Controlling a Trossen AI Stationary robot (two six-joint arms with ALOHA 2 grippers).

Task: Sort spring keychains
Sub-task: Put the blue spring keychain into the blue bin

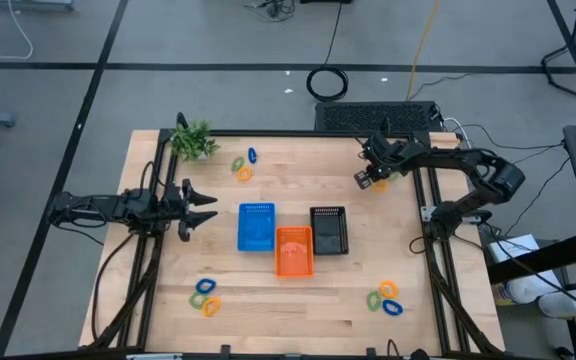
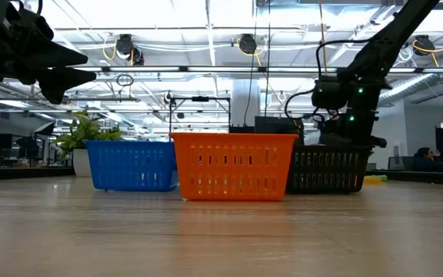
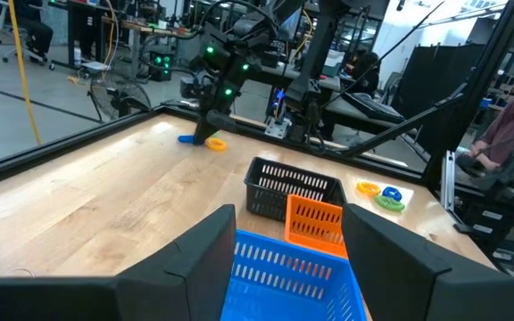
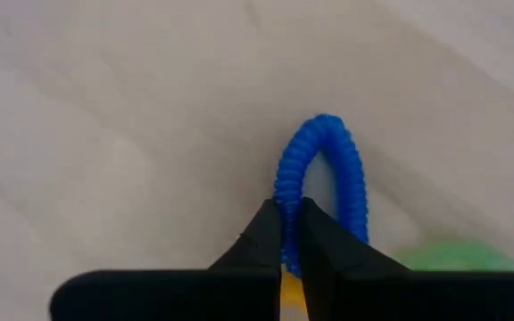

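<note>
One blue spring keychain (image 4: 321,183) is sitting pinched in the right gripper (image 4: 291,234) at the table's far right corner. The thin hold may be slipping on lifting. The left gripper (image 1: 194,207) is waiting, jaws apart, beside the blue basket (image 1: 256,227).

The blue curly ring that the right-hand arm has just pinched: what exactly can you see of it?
The blue spring keychain is a tightly coiled loop, plastic by its look, squeezed into a narrow oval. The right gripper has its jaws shut on one side of the coil, near the table's far right corner. It lies low over the pale wood. An orange keychain shows just under the jaws, a blurred green one beside it.
</note>
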